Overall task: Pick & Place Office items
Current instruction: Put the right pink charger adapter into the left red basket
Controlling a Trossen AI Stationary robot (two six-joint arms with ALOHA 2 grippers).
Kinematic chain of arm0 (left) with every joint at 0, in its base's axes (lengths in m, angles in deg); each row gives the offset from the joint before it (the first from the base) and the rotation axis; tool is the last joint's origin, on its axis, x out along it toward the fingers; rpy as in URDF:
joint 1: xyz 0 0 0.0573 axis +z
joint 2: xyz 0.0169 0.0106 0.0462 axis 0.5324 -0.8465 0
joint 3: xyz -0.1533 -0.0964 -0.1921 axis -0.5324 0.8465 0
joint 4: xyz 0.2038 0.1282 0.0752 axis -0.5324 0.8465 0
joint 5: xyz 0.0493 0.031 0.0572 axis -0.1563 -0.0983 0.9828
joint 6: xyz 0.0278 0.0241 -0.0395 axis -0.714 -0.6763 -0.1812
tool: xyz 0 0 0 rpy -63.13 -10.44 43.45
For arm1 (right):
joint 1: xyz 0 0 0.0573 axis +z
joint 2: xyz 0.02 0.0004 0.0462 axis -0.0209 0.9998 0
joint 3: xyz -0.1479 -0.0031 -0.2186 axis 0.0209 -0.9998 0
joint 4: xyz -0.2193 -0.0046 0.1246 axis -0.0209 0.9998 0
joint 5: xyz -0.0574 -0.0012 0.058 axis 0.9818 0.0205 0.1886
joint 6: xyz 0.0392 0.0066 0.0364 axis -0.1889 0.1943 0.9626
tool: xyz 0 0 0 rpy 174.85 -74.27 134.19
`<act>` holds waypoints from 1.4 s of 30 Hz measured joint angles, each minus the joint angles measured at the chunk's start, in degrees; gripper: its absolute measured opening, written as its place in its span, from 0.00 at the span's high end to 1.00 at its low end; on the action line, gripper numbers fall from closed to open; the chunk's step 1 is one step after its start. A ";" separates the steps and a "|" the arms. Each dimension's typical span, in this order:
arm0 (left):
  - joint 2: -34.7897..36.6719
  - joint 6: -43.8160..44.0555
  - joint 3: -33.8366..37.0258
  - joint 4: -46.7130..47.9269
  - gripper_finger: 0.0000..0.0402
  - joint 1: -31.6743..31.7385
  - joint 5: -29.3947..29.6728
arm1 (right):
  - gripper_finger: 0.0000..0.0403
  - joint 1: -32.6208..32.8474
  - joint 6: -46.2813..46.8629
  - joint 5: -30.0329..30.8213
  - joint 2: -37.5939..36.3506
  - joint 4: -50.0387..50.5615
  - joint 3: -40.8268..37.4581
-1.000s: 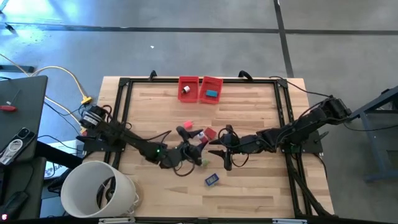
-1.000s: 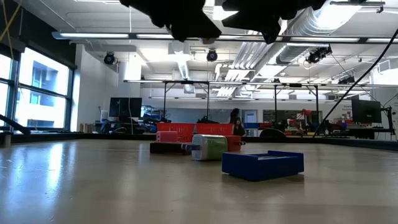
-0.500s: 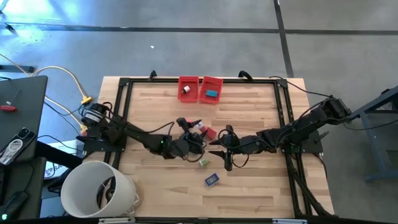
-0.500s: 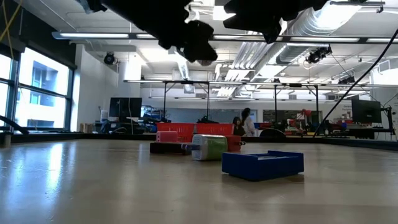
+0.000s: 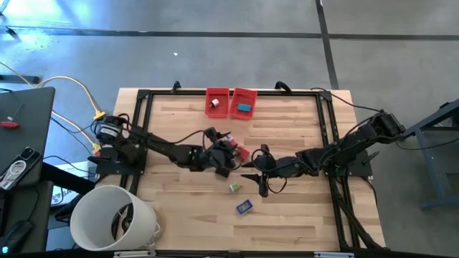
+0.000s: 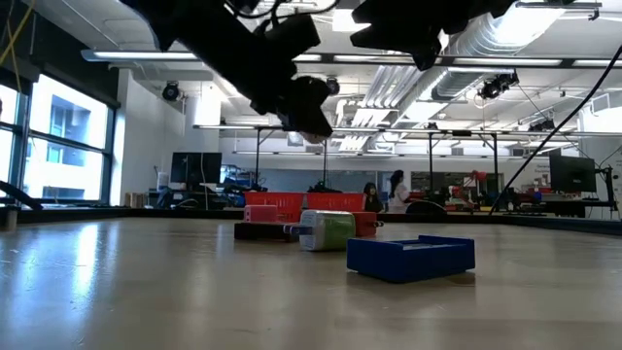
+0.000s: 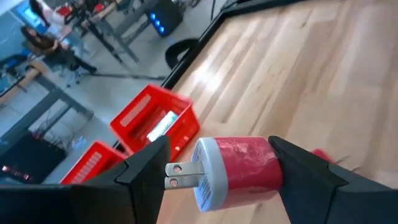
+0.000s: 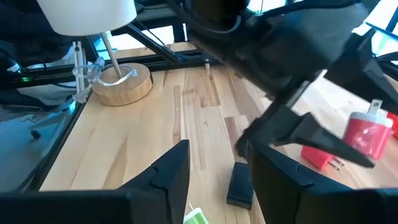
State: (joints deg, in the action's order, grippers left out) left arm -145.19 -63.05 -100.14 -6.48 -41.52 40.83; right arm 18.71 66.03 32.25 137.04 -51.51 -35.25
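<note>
Carrying a pink plug adapter (image 7: 239, 173) clenched in the left tool (image 7: 217, 177) above the bench (image 5: 294, 215), presumably toward the far red bins (image 5: 231, 102); right tool (image 8: 214, 177) empty, parted, waiting nearby.

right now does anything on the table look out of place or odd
Nothing looks spilled or damaged. The left gripper holds a red plug adapter above the table; a green piece and a blue piece lie loose.

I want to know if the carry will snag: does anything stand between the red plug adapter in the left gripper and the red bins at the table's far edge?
Nothing visible does. The left gripper holds the red plug adapter lifted off the table, and the bare wood between it and the red bins carries no item.
</note>
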 joint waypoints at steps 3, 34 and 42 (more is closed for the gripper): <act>0.00 1.29 0.00 2.15 0.39 1.70 -0.39 | 0.64 0.00 0.00 0.02 0.02 0.57 0.00; 0.00 11.38 0.00 6.33 0.39 26.74 -11.63 | 0.64 0.00 0.48 0.02 0.03 2.26 0.00; 0.00 15.62 0.00 6.36 0.39 29.71 -17.96 | 0.64 0.00 0.48 0.02 0.07 2.26 0.00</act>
State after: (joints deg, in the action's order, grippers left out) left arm -145.19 -47.43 -100.14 -0.13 -11.81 22.88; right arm 18.71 66.51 32.27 137.10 -49.24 -35.25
